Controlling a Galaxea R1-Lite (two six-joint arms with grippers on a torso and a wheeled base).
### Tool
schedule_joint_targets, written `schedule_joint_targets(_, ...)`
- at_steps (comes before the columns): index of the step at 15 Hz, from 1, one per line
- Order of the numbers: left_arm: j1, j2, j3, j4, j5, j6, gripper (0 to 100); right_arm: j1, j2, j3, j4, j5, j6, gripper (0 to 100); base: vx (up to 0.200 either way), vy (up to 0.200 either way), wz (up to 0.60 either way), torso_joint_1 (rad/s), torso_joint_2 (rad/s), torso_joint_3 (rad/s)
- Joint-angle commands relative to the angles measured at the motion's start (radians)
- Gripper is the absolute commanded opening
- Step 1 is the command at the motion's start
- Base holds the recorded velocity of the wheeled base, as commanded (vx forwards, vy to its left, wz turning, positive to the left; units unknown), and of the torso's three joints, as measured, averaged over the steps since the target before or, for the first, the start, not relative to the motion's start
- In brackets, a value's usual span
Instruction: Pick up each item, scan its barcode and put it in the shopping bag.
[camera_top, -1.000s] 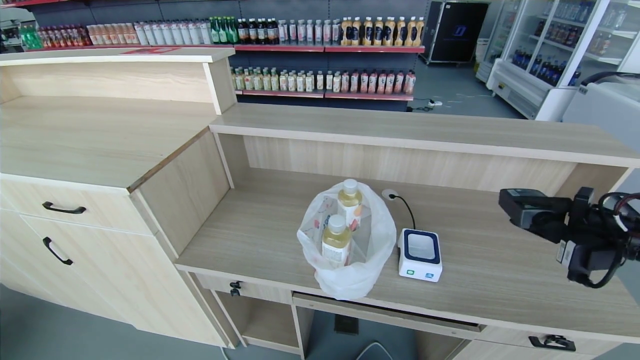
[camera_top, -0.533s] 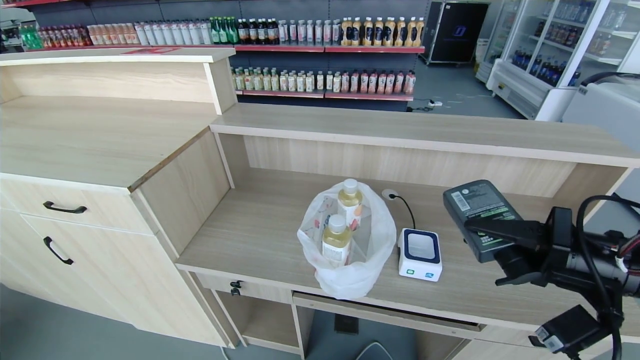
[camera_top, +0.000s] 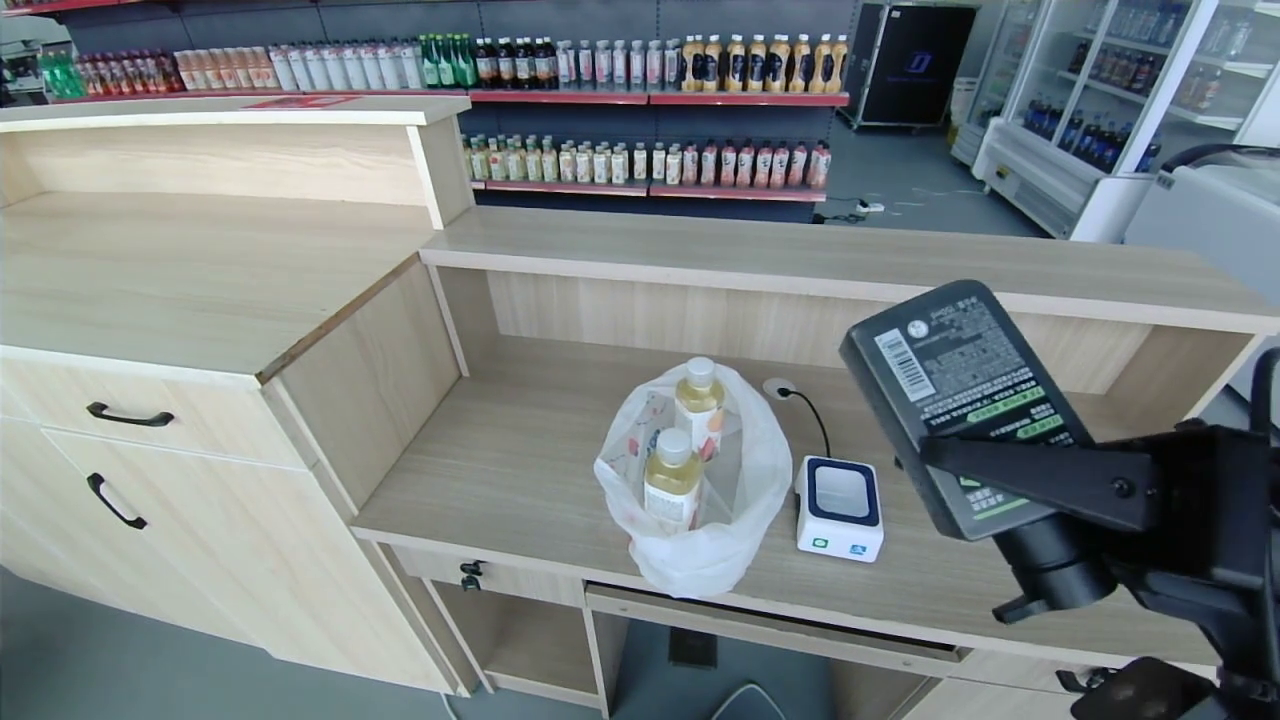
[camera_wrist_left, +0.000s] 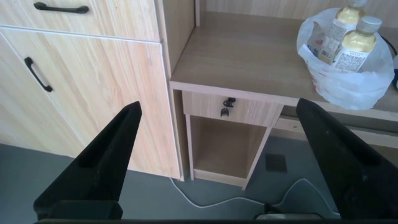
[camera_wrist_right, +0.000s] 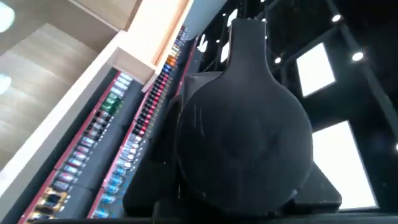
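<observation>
Item 1, in hand: flat black rectangular packet with a white barcode label (camera_top: 950, 380), grasped at its lower end by my right claw (camera_top: 985, 490). It is held in the air over the pale wooden table (camera_top: 520, 470), to the right of and higher than the white box scanner with a dark-rimmed window (camera_top: 840, 505). The label faces up, away from that window. Items 2 and 3, bagged: two yellow drink bottles with white caps (camera_top: 672, 480), upright in the white translucent plastic shopping bag (camera_top: 700, 575), just left of the scanner. Left claw (camera_wrist_left: 217, 106): released, fingers spread wide, holding nothing, held above table height before the table front. Progress, by my estimate: two items done; the packet is lifted, with scanning and bagging left. Unclear: the packet hides the right claw's under finger, and the right wrist view gives a dark rounded shape I cannot name.
</observation>
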Motion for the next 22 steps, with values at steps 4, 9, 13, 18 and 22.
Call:
schedule_joint_targets(4, 0.000, 0.000, 0.000, 0.000, 0.000, 0.000, 100, 0.159, 0.030, 0.002, -0.129, -0.003, -0.007, 0, 0.000, 0.000, 0.00, 0.000, 0.00, 0.000)
schedule_joint_targets(9, 0.000, 0.000, 0.000, 0.000, 0.000, 0.000, 100, 0.185, 0.065, 0.009, -0.116, 0.002, -0.046, 0, 0.000, 0.000, 0.00, 0.000, 0.00, 0.000)
schedule_joint_targets(13, 0.000, 0.000, 0.000, 0.000, 0.000, 0.000, 100, 0.287, 0.123, 0.009, -0.069, 0.000, -0.029, 0, 0.000, 0.000, 0.00, 0.000, 0.00, 0.000)
schedule_joint_targets(18, 0.000, 0.000, 0.000, 0.000, 0.000, 0.000, 100, 0.328, 0.139, 0.001, -0.060, -0.003, -0.019, 0, 0.000, 0.000, 0.00, 0.000, 0.00, 0.000)
schedule_joint_targets(22, 0.000, 0.000, 0.000, 0.000, 0.000, 0.000, 100, 0.322, 0.013, 0.035, 0.052, -0.002, -0.021, 0, 0.000, 0.000, 0.00, 0.000, 0.00, 0.000)
